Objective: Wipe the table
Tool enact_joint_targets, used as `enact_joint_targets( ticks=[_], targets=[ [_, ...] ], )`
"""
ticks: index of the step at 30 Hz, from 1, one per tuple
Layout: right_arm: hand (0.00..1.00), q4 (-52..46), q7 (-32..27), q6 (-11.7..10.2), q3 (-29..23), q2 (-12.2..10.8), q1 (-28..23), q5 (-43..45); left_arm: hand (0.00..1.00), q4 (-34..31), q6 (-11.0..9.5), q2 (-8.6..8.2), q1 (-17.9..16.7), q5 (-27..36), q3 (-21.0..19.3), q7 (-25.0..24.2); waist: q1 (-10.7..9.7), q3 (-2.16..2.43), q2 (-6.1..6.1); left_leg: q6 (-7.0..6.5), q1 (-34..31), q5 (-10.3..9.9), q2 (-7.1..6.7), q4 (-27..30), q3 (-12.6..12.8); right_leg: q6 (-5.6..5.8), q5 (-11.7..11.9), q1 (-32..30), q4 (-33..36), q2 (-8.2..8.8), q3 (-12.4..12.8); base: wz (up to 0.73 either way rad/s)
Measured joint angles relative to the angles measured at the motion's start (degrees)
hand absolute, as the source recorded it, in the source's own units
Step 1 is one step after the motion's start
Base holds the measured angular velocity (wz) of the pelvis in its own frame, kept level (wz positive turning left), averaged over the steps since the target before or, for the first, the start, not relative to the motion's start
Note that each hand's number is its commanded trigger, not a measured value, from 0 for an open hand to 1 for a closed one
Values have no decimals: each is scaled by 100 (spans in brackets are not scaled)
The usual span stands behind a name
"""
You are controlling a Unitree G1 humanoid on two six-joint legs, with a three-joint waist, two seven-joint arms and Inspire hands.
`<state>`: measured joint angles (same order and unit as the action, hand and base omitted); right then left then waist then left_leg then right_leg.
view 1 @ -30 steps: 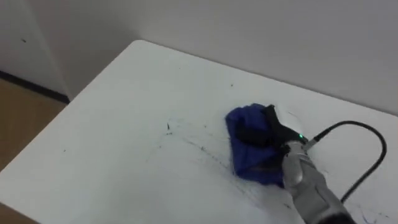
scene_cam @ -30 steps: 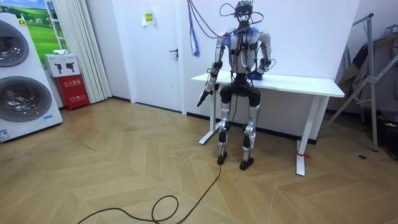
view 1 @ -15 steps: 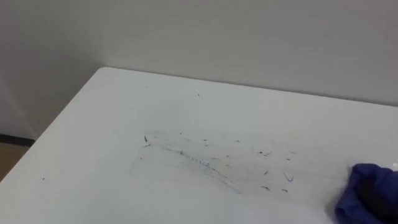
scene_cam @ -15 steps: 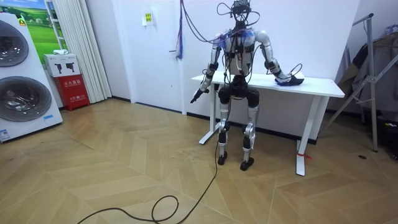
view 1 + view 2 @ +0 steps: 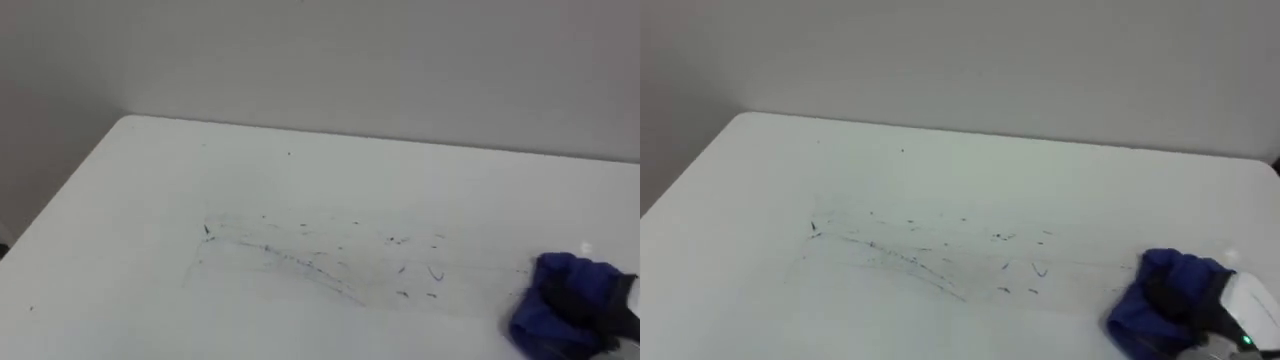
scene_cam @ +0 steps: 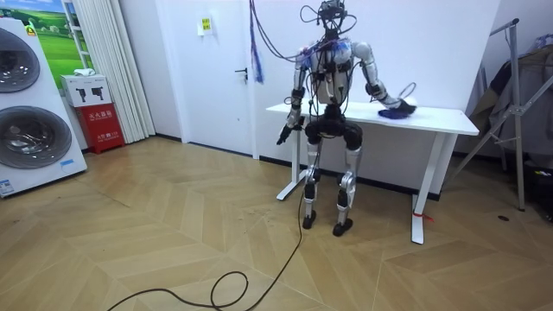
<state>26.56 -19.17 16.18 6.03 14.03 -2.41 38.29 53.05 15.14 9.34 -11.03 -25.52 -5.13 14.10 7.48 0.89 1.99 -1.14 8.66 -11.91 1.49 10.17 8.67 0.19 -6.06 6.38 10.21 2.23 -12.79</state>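
Cloth (image 5: 1137,318), blue, bunched toward table's (image 5: 940,160) right edge, right hand (image 5: 1188,300) buried in it, left hand (image 6: 282,136) hanging below left edge, grips indiscernible.

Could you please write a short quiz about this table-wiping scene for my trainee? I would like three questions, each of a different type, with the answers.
1. True or false: the blue cloth lies at the far left corner of the table.
2. Whose hand is at the cloth? A) the robot's left B) the robot's right C) a person's
3. Fill in: left of the cloth, the table shows dark pen ____.

Key
1. False; it lies near the right.
2. B, the right hand; the left hand hangs at the robot's side.
3. marks
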Motion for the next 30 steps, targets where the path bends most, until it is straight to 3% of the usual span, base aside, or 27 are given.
enact_joint_targets(
  ticks=[1,3,5,7,10,12,14,16,19,20,22,24,26,28,30],
  targets=[
    [100,-146,210,19,278,-94,138,240,0,-1,7,-4,65,0,65,3,52,-22,-3,31,-7,-9,10,-10,-14,-30,19,-33,-2,-28,0,-47],
    [100,-289,851,19,1366,-500,815,706,0,-5,80,-4,306,32,443,14,90,-69,11,62,-147,11,-9,8,-368,-88,51,-90,-56,-81,-183,11],
    [100,-281,1152,-35,1774,-713,1132,826,0,-143,88,-76,405,29,608,14,203,-105,12,105,-232,51,-14,0,-508,-127,10,-120,-63,-82,-300,46],
    [100,-252,1238,-93,1860,-751,1252,846,0,-292,94,-144,345,89,643,41,348,-122,-5,85,-266,94,-33,-35,-637,-126,-53,-118,-70,-58,-424,43],
    [100,-213,1116,-310,1726,-727,1106,815,0,-300,220,-116,81,94,632,43,338,-135,-25,96,-237,112,-44,-52,-790,-107,-113,-1,-153,-60,-578,27],
    [100,-120,706,-737,1567,-695,805,669,0,-311,219,-137,-71,90,549,50,210,-137,-35,94,-224,111,-60,-57,-876,-65,-150,65,-176,-42,-645,30],
    [100,-52,295,-990,1382,-664,558,421,0,-366,191,-142,-145,70,387,58,214,-134,-33,86,-206,106,-86,-76,-886,-55,-170,102,-230,-25,-653,15],
    [100,-51,-216,-1168,1092,-569,185,125,0,-390,160,-71,-235,-44,225,82,200,-113,-22,74,-191,99,-117,-80,-895,-22,-191,115,-253,1,-665,14],
    [100,1,-1052,-1388,199,-239,-587,-329,0,-409,159,-35,-456,-447,-342,163,72,-83,-7,6,-124,99,-147,-98,-887,53,-235,176,-235,86,-734,15],
    [100,133,-1335,-1474,-224,-113,-868,-617,0,-427,161,-6,-597,-483,-601,166,20,-33,-9,-34,-94,74,-179,-101,-862,78,-249,188,-212,112,-731,0],
    [100,580,-1610,-1665,-932,64,-1096,-975,0,-434,160,59,-796,-508,-947,165,-209,-7,5,-96,-71,23,-195,-62,-847,147,-323,208,-54,188,-784,0],
    [100,1468,-1623,-1779,-1653,538,-1098,-1538,0,-433,145,245,-849,-542,-1191,154,-351,5,0,-158,-97,-120,-162,145,-688,179,-385,12,408,295,-761,-22],
    [100,2117,-1476,-1744,-2026,830,-1102,-1975,0,-444,23,496,-793,-519,-1308,154,-407,12,12,-188,-106,-185,-48,233,-541,185,-383,-240,942,377,-734,-34],
    [100,2654,-1416,-1644,-2321,959,-1123,-2218,0,-444,-158,714,-673,-511,-1478,156,-422,28,40,-196,-111,-207,60,312,-414,257,-418,-482,1564,542,-684,-33],
    [100,2906,-1396,-1294,-2362,1047,-1136,-2436,0,-309,-292,936,-428,-403,-1293,174,-450,25,37,-146,-119,-281,223,471,-377,380,-529,-649,2082,1090,-560,-18]
  ],
)
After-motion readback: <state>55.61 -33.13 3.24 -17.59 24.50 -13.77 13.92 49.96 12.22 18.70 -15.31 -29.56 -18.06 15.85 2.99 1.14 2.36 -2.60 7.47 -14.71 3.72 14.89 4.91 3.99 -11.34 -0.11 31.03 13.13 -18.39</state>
